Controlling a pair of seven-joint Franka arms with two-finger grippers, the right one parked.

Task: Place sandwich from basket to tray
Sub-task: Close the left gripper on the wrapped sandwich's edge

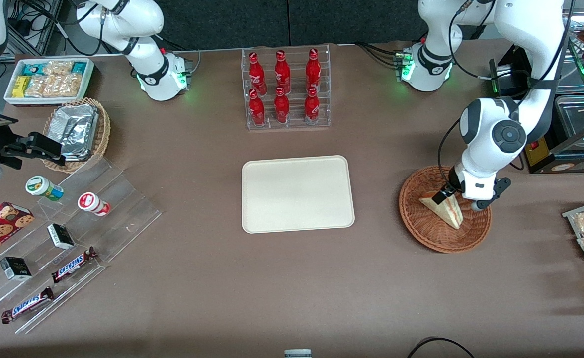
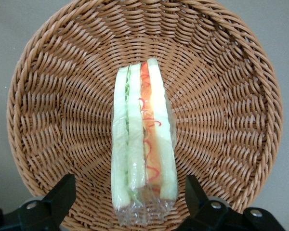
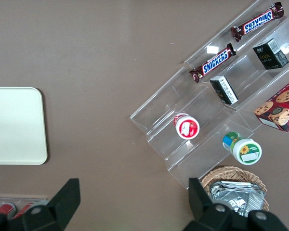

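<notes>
A brown matte surface (image 1: 197, 278) is carrying everything, and among the items on it is one flat cream tray (image 1: 297, 194), a smooth plastic rectangle with rounded corners and a low rim, lying bare in the middle. Toward the parked arm's end, one clear stepped acrylic stand (image 1: 73, 233) is holding two Snickers bars (image 1: 73, 264), two small dark boxes (image 1: 60, 235), two capped pots (image 1: 44, 188) and one red cookie box (image 1: 1, 224). Farther from the front camera than the tray, one clear rack (image 1: 287, 89) is holding six red bottles (image 1: 282, 105) in two rows of three.

Toward the working arm's end, one round, shallow, reddish-brown woven basket (image 1: 423, 221) is sitting well apart from the tray. A second, lighter wicker basket (image 1: 104, 133) is holding silver foil packets (image 1: 75, 130).

One sandwich (image 1: 445, 209) is lying in the reddish basket: a triangular wedge in clear film, with pale white bread slices (image 2: 135, 144) sandwiching green, orange and red filling layers that are showing along its edge.

The gripper (image 2: 130, 199) is hanging just above the sandwich, its two black fingers (image 2: 58, 195) standing spread apart, one on each side of the wedge without clamping it.
</notes>
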